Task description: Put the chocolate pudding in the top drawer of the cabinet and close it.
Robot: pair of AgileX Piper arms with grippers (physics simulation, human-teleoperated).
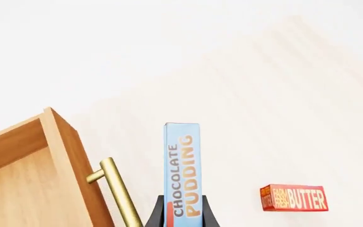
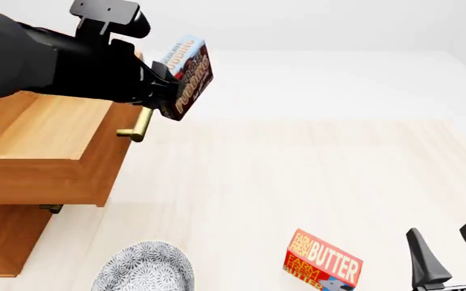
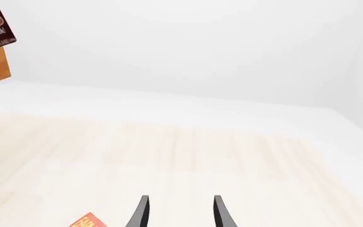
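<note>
My left gripper (image 2: pixel 167 91) is shut on the chocolate pudding (image 2: pixel 187 73), a thin light-blue and brown box held in the air. It hangs just past the front of the top drawer (image 2: pixel 39 142), above the brass handle (image 2: pixel 140 127). That drawer is pulled out of the cabinet (image 2: pixel 2 239) and its inside shows bare wood. In the left wrist view the chocolate pudding (image 1: pixel 182 165) stands up between the fingertips (image 1: pixel 156 215), beside the top drawer (image 1: pixel 24 179). My right gripper (image 2: pixel 451 254) is open and holds nothing, low at the near right.
A red-and-yellow butter box (image 2: pixel 322 262) lies on the table near the front, left of the right gripper. A grey patterned plate (image 2: pixel 144 268) sits at the front edge by the cabinet. The lower drawer's handle (image 2: pixel 51 208) peeks out under the open one.
</note>
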